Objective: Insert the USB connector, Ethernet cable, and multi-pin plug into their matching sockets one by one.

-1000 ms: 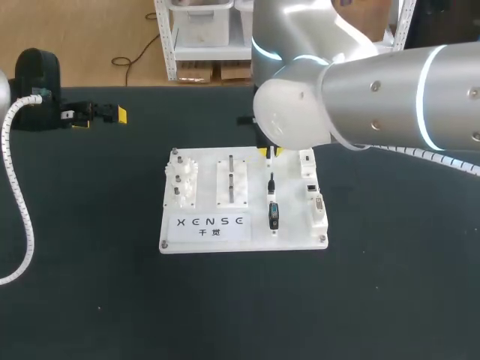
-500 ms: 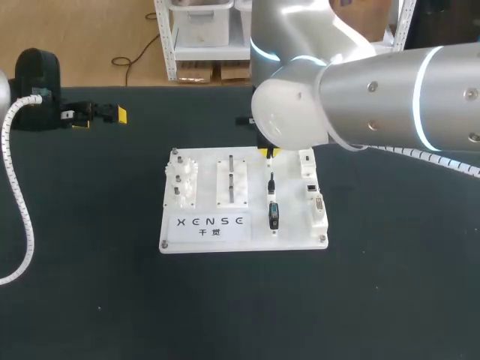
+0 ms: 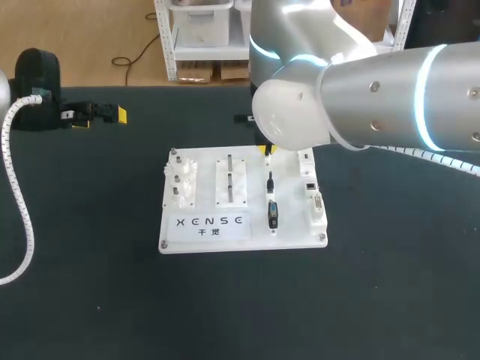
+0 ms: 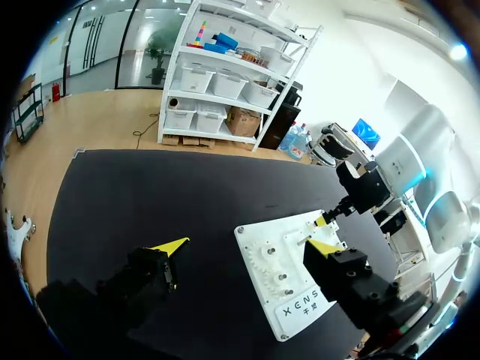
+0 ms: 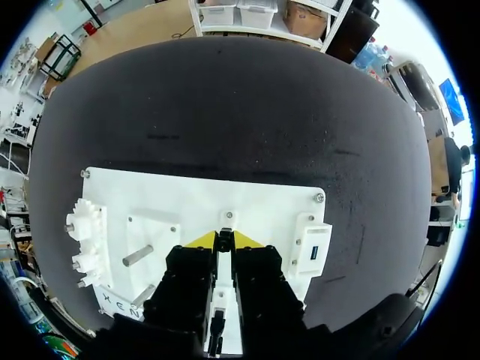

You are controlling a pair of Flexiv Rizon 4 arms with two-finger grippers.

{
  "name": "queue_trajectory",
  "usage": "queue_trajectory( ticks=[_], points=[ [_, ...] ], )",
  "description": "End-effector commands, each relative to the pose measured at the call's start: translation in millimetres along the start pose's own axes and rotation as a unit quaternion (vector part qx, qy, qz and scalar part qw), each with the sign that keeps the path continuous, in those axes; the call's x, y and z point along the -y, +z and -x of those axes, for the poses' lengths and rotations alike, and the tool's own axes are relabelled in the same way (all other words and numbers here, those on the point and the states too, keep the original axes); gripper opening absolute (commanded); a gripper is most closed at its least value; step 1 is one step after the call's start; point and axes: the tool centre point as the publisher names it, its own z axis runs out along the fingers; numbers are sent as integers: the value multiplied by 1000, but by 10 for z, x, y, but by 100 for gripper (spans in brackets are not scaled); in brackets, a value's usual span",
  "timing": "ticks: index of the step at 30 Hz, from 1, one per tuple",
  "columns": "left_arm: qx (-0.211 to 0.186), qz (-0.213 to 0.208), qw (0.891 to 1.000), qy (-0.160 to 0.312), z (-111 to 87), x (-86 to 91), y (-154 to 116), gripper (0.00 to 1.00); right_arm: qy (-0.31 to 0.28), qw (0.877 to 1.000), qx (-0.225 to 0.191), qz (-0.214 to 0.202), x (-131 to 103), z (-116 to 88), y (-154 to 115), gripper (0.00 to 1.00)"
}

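Note:
A white board lies mid-table. On it a black USB connector rests in its holder, and its thin black cable runs toward the far edge. White socket blocks line the board's right side. My right gripper points down at a separate black plug at the board's far edge. In the right wrist view its yellow tips stand almost together with the black plug pinched between them, just short of a small white post. My left gripper rests far left of the board; the left wrist view shows it wide open and holding nothing.
The board also carries white gears on its left and a block with metal pegs in the middle. A socket block sits beside my right fingers. Dark tabletop surrounds the board on all sides.
My right gripper's fingers have drawn closer together. The board has stayed in place. The left arm has not moved.

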Motion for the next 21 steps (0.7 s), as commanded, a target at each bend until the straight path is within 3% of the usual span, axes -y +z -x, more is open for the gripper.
queue_trajectory(
  ticks=[1, 11, 21],
  points=[
    [0, 0, 1000, 0, 0, 0, 0, 100, 2, 1000, 9, 4, -21, -33, -88, 0],
    [0, 0, 1000, 0, 0, 0, 0, 100, 1, 1000, 25, 6, 63, -73, -281, 0],
    [0, 0, 1000, 0, 0, 0, 0, 100, -6, 999, 37, -11, 455, -226, -387, 0]
  ],
)
